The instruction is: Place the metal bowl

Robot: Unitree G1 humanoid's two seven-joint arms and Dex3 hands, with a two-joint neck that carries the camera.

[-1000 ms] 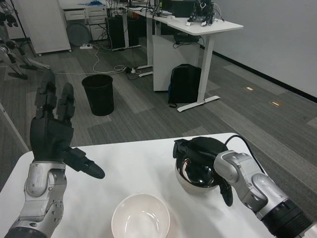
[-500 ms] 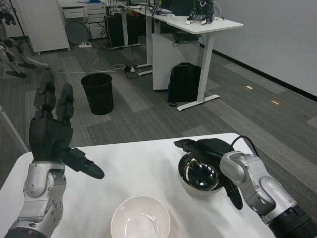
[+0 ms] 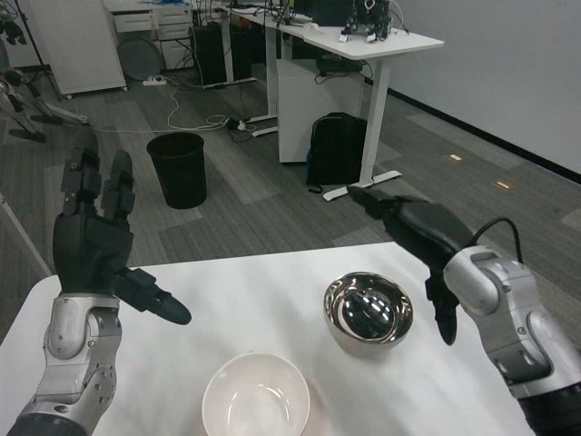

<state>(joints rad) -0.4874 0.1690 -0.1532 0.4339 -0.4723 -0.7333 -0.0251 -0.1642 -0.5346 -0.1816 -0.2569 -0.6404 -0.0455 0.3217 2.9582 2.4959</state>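
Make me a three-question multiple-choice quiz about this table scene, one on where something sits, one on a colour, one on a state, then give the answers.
1. Where is the metal bowl?
A. Standing on the white table
B. Stacked inside the white bowl
C. On the floor

2. What colour is the bowl nearest the camera?
A. Black
B. White
C. Red

3. What is the right robot hand doing?
A. Gripping the metal bowl
B. Pressing on the white bowl
C. Hovering open above the metal bowl, holding nothing

Answers:
1 A, it stands alone on the tabletop.
2 B, its whole surface is white.
3 C, its fingers are spread and clear of the rim.
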